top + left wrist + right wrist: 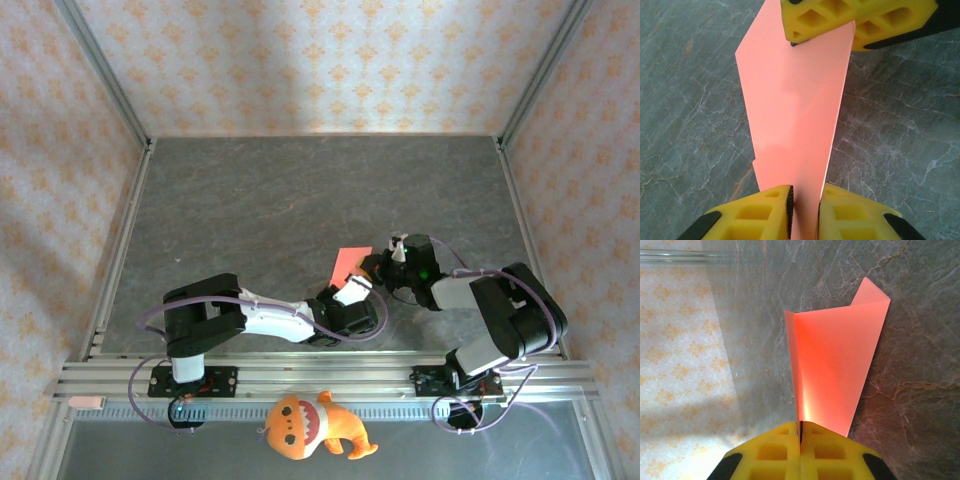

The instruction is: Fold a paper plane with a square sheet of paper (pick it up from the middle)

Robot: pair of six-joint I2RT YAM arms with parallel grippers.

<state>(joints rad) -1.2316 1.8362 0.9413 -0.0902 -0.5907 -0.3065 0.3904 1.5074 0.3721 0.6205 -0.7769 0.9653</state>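
The square sheet of paper (349, 261), red-pink and partly folded into a long tapering shape, hangs just above the grey table near its middle front. In the right wrist view the paper (835, 360) opens like a V from a crease, and my right gripper (801, 424) is shut on its near end. In the left wrist view the paper (795, 115) runs from the right gripper's yellow fingers (815, 20) at the top down into the narrow gap of my left gripper (805, 192), whose jaws stand slightly apart around it. My left gripper (352, 292) sits close beside the right gripper (380, 268).
An orange plush toy (315, 425) lies on the near ledge in front of the arm bases. Aluminium rails (120, 240) and patterned walls enclose the grey stone-look table (300, 190).
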